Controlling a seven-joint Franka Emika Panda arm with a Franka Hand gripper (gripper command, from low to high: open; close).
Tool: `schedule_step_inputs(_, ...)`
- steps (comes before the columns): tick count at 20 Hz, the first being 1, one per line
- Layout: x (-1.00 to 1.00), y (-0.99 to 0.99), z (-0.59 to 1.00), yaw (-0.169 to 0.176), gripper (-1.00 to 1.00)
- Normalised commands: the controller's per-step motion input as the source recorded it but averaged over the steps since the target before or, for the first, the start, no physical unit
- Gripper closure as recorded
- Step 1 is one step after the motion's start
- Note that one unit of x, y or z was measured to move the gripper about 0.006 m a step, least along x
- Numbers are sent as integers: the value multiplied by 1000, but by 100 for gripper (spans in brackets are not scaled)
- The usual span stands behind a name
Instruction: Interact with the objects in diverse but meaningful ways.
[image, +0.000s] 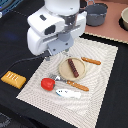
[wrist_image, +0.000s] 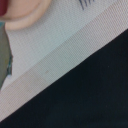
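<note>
**Toy food on the striped mat, arm above the far edge**

We see the dark brown sausage stick (image: 73, 67) lying on a round beige plate (image: 64, 71) in the middle of a pale striped mat (image: 102, 75). Just beside the plate, toward the exterior view's left, the red round tomato (image: 47, 83) rests on the mat. Next to the tomato lies the small white-and-blue oblong piece (image: 67, 92), and a fork with an orange handle (image: 73, 85) lies between this piece and the plate. A second orange handle (image: 91, 61) lies on the other side of the plate. The yellow-orange ridged bread slab (image: 12, 78) is off the mat, on the dark counter (image: 107, 112), well apart from the other items.

The white robot arm (image: 47, 30) hangs over the far part of the mat, near the plate. Its claw, under the arm body, is wide open. The wrist view shows the mat edge (wrist_image: 55, 65), the dark counter and a bit of the plate rim (wrist_image: 25, 17).

A grey pot (image: 95, 14) stands behind the mat.
</note>
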Motion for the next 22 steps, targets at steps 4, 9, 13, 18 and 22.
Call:
schedule_step_inputs(4,-530,-602,-305,104,-100)
schedule_step_inputs(9,-319,-471,-86,144,-100)
schedule_step_inputs(13,-234,-400,-156,115,-100)
schedule_step_inputs(18,176,-202,20,21,-100)
schedule_step_inputs(22,169,-190,-139,0,-100)
